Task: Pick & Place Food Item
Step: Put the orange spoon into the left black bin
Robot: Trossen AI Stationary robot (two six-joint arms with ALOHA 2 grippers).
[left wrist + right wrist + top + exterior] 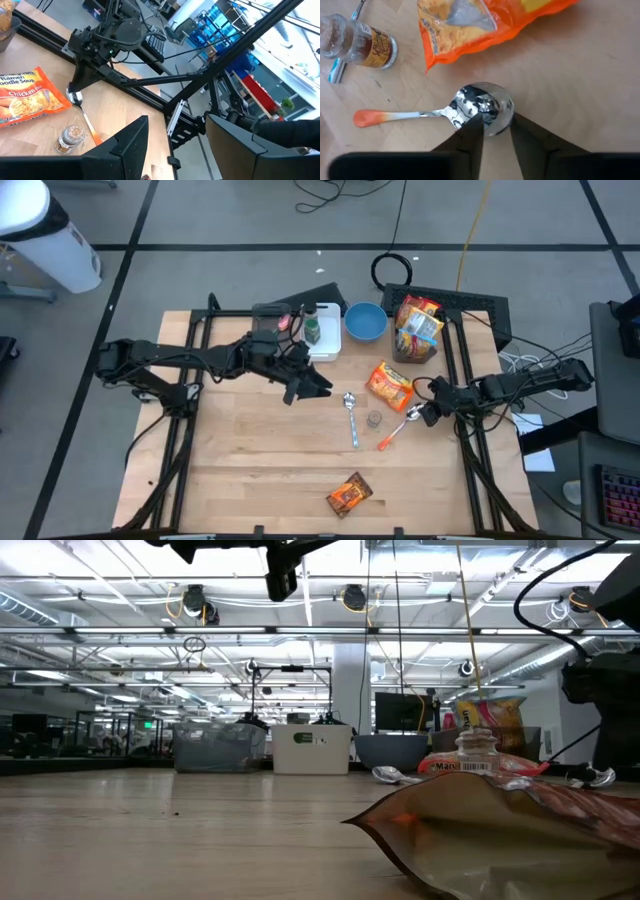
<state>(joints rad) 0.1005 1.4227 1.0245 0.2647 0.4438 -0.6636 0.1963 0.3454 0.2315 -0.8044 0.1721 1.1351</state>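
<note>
Two grippers in play. Right gripper (496, 131) low on table at 3 o'clock, fingers (470, 135) narrowly apart around the bowl of the orange-handled spoon (482, 107); tips at bowl rim, a full clamp can't be told. Spoon flat on table, handle toward 7 o'clock, tip near spice jar (374, 420).

Left gripper (175, 145) raised over table centre, approx 10 o'clock of the second spoon (351, 416), fingers apart, holding nothing. Left arm stretched in from 9 o'clock; right arm reaches in from 3 o'clock, wrist pitched down.

Ramen pack (389, 386) flat, just 11 o'clock of right gripper. Brown pouch (349, 496) alone at 6 o'clock edge. Blue bowl (365, 321) at 12 o'clock, snack bags in a bin (418, 328) beside it at 1 o'clock.

Low view: pouch fills right foreground, hides part of table; right gripper cut off at frame edge. Jar label unreadable.
</note>
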